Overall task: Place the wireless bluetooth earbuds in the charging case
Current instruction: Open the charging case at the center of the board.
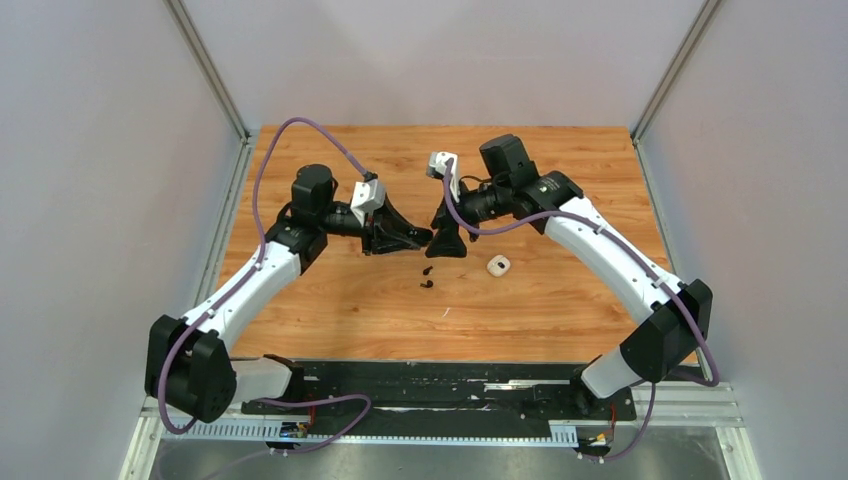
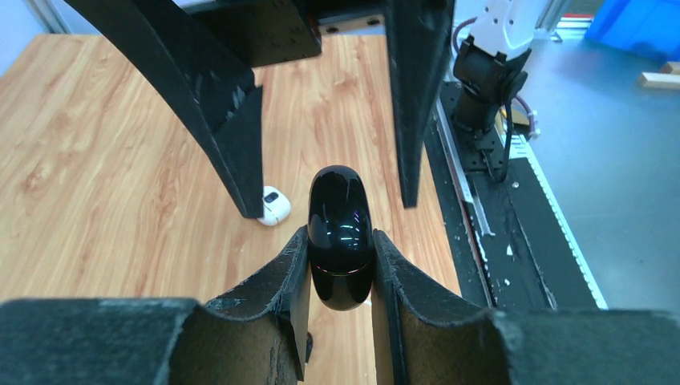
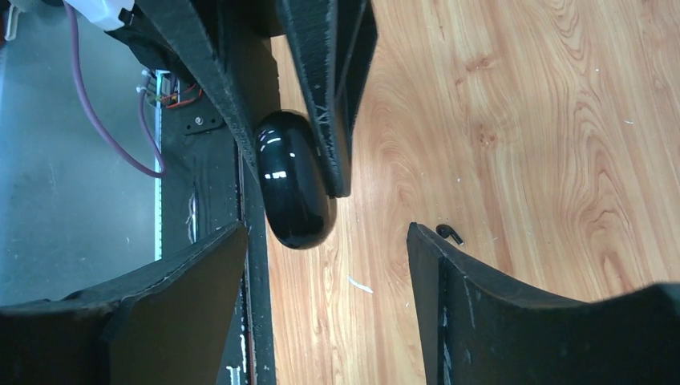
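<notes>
From overhead, my two grippers meet nose to nose at the centre of the wooden table (image 1: 330, 300), the left gripper (image 1: 420, 238) just left of the right gripper (image 1: 447, 245). That view does not show me what is between them.

The left wrist camera settles it. At the lower centre of its frame, the left fingers (image 2: 293, 273) are clamped on the sides of a glossy black charging case (image 2: 340, 200). The case stands out past their tips, and its lid looks closed.

The right wrist camera shows the same case from the other side, at the upper centre of its frame. My right fingers (image 3: 208, 273) stand wide apart at the bottom with only bare wood between them, their tips just short of the case.

Only the overhead view shows both loose black earbuds lying on the wood just below the grippers, one black earbud (image 1: 428, 270) and a second black earbud (image 1: 427, 285) beneath it. The right wrist camera catches one of them beside its right-hand finger.

A small white rounded piece (image 1: 498, 265) lies to the right of the black earbuds. I cannot tell whether it is a case or an earbud.
</notes>
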Robot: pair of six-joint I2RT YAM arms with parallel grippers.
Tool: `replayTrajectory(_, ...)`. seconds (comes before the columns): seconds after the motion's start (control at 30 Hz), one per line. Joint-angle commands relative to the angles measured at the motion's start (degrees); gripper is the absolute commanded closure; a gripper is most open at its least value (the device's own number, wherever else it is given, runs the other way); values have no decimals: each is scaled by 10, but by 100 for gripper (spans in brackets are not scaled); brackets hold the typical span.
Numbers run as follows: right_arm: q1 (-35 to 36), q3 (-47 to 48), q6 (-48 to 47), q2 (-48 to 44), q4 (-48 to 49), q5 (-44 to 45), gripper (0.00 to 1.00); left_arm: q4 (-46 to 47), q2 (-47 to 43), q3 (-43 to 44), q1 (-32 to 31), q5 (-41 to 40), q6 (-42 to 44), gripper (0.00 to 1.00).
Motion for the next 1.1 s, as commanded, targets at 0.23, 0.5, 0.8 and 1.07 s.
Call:
replayTrajectory(0.23, -58, 24, 93, 6, 70, 13, 37, -110, -15, 24, -11, 0, 125, 100)
replayTrajectory(0.5, -62, -3, 27, -28, 74, -120, 24, -45, -5, 9, -12, -7, 55, 100)
replayTrajectory(0.8, -37, -4, -8, 3, 64, -110, 23, 10, 4, 12, -12, -5, -6, 100)
replayTrajectory(1.07, -40, 27, -17, 36, 73, -60, 34, -19, 6, 27, -12, 4, 11, 100)
